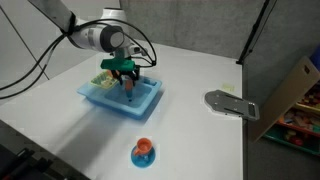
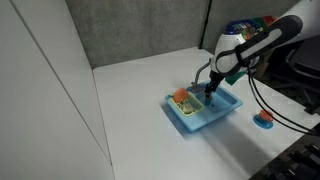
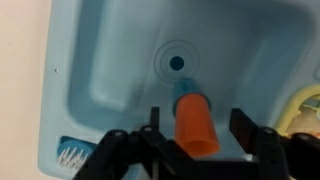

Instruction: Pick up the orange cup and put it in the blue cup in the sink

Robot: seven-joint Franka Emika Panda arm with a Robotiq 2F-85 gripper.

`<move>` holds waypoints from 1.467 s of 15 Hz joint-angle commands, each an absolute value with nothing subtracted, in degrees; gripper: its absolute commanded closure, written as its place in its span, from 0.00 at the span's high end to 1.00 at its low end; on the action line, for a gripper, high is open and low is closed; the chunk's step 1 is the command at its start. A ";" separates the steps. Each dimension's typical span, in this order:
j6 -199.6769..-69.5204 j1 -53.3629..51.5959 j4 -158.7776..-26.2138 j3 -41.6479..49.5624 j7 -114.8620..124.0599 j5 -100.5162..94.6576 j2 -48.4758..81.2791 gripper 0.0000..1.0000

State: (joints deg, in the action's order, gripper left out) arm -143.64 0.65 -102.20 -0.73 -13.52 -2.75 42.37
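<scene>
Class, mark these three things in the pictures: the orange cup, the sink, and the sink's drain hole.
orange cup (image 3: 195,122): wrist view, on the middle of its side wall.
sink (image 3: 110,75): wrist view, on a bare part of the basin.
drain hole (image 3: 177,62): wrist view, on its dark centre.

Shows the sink on a white table. Places the gripper, pointed down, over the basin, the orange cup at its fingertips. Sets a blue round plate bearing an orange piece near the front edge, well apart from the sink.
</scene>
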 commanded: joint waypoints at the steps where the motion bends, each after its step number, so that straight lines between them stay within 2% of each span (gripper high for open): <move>1: -142.64 0.29 -102.10 -0.29 -11.73 -4.27 41.87 1.00; 11: -140.84 -1.14 -108.21 2.80 -5.79 -5.24 33.94 1.00; 22: -126.43 -0.79 -116.11 4.39 2.14 -6.79 19.74 1.00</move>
